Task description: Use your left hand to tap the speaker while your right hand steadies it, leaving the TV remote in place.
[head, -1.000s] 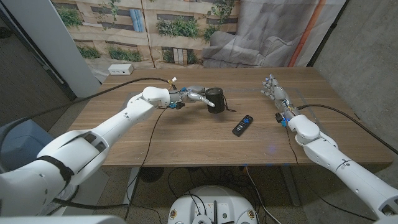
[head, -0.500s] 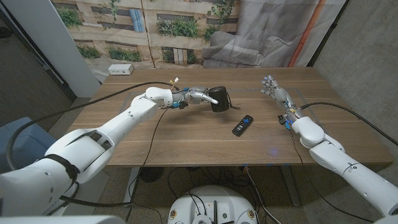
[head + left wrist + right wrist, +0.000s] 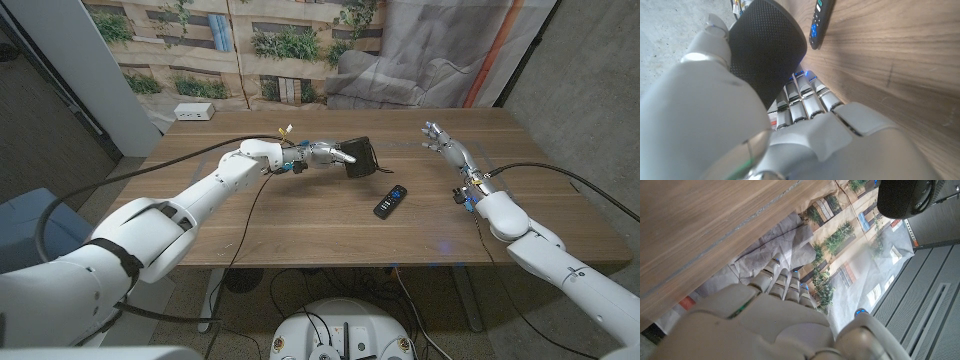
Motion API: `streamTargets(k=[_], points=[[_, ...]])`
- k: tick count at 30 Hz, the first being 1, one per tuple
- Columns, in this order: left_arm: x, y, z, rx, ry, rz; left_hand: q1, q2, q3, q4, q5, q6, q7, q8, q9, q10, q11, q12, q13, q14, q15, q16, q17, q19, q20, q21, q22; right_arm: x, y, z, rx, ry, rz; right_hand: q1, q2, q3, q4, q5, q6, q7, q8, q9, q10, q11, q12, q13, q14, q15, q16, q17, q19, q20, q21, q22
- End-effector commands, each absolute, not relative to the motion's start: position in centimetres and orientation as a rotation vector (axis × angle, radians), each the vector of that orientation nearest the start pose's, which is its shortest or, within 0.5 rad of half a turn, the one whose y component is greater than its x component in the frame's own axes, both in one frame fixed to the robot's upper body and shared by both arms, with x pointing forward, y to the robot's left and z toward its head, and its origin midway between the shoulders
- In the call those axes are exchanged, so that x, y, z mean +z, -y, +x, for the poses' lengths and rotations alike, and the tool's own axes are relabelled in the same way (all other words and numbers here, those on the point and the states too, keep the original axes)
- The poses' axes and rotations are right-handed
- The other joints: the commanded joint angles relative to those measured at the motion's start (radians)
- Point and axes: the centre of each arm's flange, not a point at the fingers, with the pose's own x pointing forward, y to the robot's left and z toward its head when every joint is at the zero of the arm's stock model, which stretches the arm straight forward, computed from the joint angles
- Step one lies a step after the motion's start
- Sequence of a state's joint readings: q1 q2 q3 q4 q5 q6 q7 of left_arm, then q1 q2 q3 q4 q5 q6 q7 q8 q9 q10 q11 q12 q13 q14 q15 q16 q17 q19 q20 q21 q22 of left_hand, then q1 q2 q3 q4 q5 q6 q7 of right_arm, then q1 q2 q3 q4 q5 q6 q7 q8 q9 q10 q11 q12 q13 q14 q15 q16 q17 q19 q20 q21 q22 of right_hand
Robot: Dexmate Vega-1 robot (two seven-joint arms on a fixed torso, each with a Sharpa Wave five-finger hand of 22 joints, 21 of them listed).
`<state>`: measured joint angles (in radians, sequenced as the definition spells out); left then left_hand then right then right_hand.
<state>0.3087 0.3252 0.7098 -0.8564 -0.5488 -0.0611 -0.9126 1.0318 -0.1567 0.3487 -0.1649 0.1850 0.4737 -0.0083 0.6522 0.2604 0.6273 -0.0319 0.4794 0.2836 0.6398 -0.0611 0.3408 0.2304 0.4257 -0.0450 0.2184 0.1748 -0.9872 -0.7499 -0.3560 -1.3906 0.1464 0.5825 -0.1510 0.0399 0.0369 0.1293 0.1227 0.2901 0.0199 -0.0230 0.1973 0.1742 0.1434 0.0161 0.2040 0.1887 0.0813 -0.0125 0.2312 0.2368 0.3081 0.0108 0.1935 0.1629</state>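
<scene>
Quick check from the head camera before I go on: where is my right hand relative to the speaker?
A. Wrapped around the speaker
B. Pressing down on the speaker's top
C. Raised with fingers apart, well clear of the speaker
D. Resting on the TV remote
C. In the head view the right hand is up with fingers apart and holds nothing, far across the table from the speaker, which the left hand is touching; the TV remote lies untouched between them.

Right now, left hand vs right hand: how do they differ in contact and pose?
Contact: the left hand holds the speaker, tilted on its side; the right hand touches nothing. Pose: the left hand's fingers wrap the speaker; the right hand's fingers are spread, apart from it, well right of the TV remote. Shared: both are over the wooden table.
</scene>
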Motion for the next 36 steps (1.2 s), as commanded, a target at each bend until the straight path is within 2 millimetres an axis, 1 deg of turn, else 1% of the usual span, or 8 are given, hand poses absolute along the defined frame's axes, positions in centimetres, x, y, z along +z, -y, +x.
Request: streamTargets(k=[1, 7, 13, 20, 24, 29, 36], points=[[2.4, -9.8, 69.4, -1.211, 0.24, 0.322, 0.071, 0.152, -0.006, 0.002, 0.004, 0.11, -0.079, 0.184, 0.001, 0.199, -0.178, 0.04, 0.156, 0.016, -0.162, 0.01, 0.005, 0.019, -0.082, 0.006, 0.003, -4.0, 33.1, 58.1, 0.166, 0.9, -0.656, 0.002, -0.014, 0.0, -0.008, 0.003, 0.009, -0.001, 0.004, 0.002, 0.004, -0.003, 0.005, 0.002, 0.005, 0.001, 0.003, 0.0, 0.004, 0.003, 0.004, 0.003], [1.7, -8.7, 70.2, -1.171, 0.189, 0.266, 0.078, 0.158, -0.009, 0.0, 0.005, 0.121, -0.081, 0.189, -0.004, 0.21, -0.178, 0.041, 0.16, 0.025, -0.165, 0.015, 0.005, 0.025, -0.082, 0.008, 0.004, -4.1, 33.3, 58.0, 0.175, 0.919, -0.681, 0.006, -0.021, -0.002, -0.013, 0.003, 0.008, -0.002, 0.002, 0.002, 0.002, -0.003, 0.003, 0.002, 0.003, 0.003, 0.001, -0.002, 0.004, 0.003, 0.002, 0.003], [1.4, -7.7, 70.6, -1.136, 0.161, 0.266, 0.085, 0.168, -0.012, 0.0, 0.006, 0.136, -0.08, 0.196, -0.009, 0.222, -0.177, 0.041, 0.163, 0.035, -0.165, 0.02, 0.005, 0.037, -0.083, 0.011, 0.005, -4.1, 33.7, 57.6, 0.174, 0.93, -0.708, 0.01, -0.026, -0.004, -0.017, 0.003, 0.007, -0.001, 0.001, 0.002, 0.001, -0.004, 0.001, 0.002, 0.004, 0.002, 0.0, -0.003, 0.004, 0.002, 0.001, 0.004], [0.8, -6.9, 70.3, -1.16, 0.158, 0.246, 0.09, 0.173, -0.016, -0.001, 0.006, 0.148, -0.078, 0.202, -0.013, 0.232, -0.178, 0.04, 0.164, 0.041, -0.164, 0.023, 0.004, 0.044, -0.085, 0.012, 0.005, -4.0, 34.1, 57.1, 0.166, 0.937, -0.72, 0.015, -0.029, -0.004, -0.021, 0.004, 0.007, -0.001, 0.0, 0.002, -0.001, -0.003, -0.001, 0.002, 0.004, 0.004, -0.001, -0.004, 0.004, 0.002, 0.0, 0.004], [0.4, -6.2, 69.5, -1.218, 0.187, 0.231, 0.091, 0.18, -0.016, 0.001, 0.007, 0.155, -0.076, 0.206, -0.015, 0.238, -0.178, 0.041, 0.166, 0.046, -0.164, 0.025, 0.004, 0.049, -0.085, 0.014, 0.005, -4.0, 34.3, 56.8, 0.151, 0.943, -0.724, 0.017, -0.031, -0.005, -0.023, 0.004, 0.006, 0.001, 0.0, 0.003, -0.001, -0.002, -0.002, 0.002, 0.005, 0.006, -0.001, -0.005, 0.003, 0.002, -0.001, 0.004], [0.1, -6.3, 68.6, -1.295, 0.214, 0.233, 0.092, 0.185, -0.017, 0.002, 0.007, 0.162, -0.078, 0.209, -0.016, 0.243, -0.178, 0.04, 0.166, 0.051, -0.163, 0.025, 0.003, 0.054, -0.087, 0.015, 0.006, -4.1, 34.3, 56.8, 0.134, 0.937, -0.721, 0.02, -0.033, -0.005, -0.027, 0.004, 0.006, 0.002, -0.001, 0.003, -0.002, -0.002, -0.003, 0.002, 0.002, 0.006, -0.003, -0.006, 0.002, 0.002, -0.002, 0.004], [-0.3, -7.7, 67.8, -1.366, 0.225, 0.227, 0.094, 0.188, -0.02, 0.001, 0.007, 0.166, -0.077, 0.212, -0.019, 0.254, -0.178, 0.041, 0.167, 0.057, -0.164, 0.026, 0.001, 0.059, -0.089, 0.016, 0.006, -4.1, 33.8, 56.5, 0.125, 0.935, -0.737, 0.025, -0.035, -0.005, -0.031, 0.005, 0.005, 0.003, -0.002, 0.003, -0.004, 0.0, -0.004, 0.002, 0.002, 0.009, -0.004, -0.007, 0.002, 0.002, -0.003, 0.004]])
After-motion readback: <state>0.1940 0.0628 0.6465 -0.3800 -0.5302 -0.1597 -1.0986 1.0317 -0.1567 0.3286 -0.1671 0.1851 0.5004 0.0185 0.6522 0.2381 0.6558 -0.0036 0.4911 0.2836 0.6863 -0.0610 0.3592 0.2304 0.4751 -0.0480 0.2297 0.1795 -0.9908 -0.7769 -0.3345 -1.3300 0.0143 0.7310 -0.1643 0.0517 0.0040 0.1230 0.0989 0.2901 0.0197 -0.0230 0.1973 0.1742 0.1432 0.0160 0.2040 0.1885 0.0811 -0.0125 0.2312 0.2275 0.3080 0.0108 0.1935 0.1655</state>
